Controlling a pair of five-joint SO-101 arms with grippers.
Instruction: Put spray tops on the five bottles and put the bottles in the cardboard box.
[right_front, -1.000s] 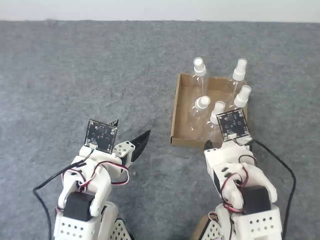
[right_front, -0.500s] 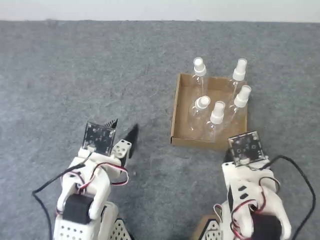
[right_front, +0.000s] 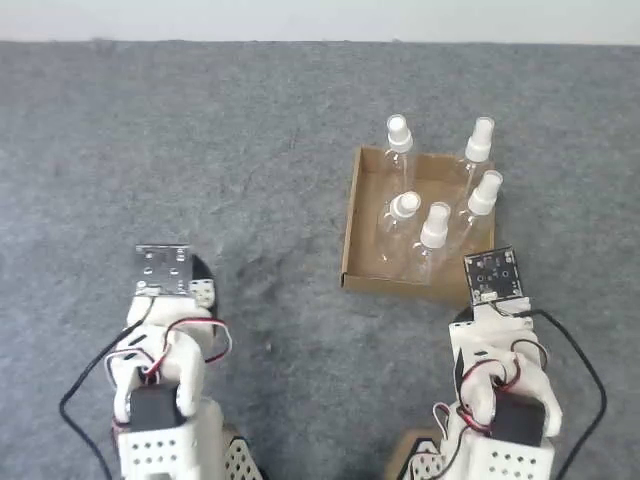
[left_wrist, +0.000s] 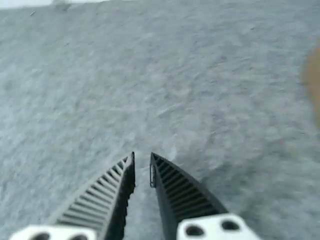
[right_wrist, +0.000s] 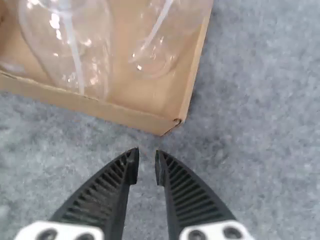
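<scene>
Five bottles (right_front: 392, 238) stand inside the cardboard box (right_front: 348, 220), each with a spray top (right_front: 398, 131) fitted (task judged complete). Right gripper (right_wrist: 146, 161): just outside the box's near corner, jaws closed, empty. Left gripper (left_wrist: 142, 164): well apart from the box, jaws closed, empty.

Five clear bottles (right_front: 418, 215) with white spray tops (right_front: 437, 223) stand upright inside the shallow cardboard box (right_front: 351, 225).

Both arms (right_front: 160, 340) sit folded close to their bases.
The left pincer (left_wrist: 142, 160) and right pincer (right_wrist: 146, 155) hang empty, jaws almost together, tips angled downward.
</scene>
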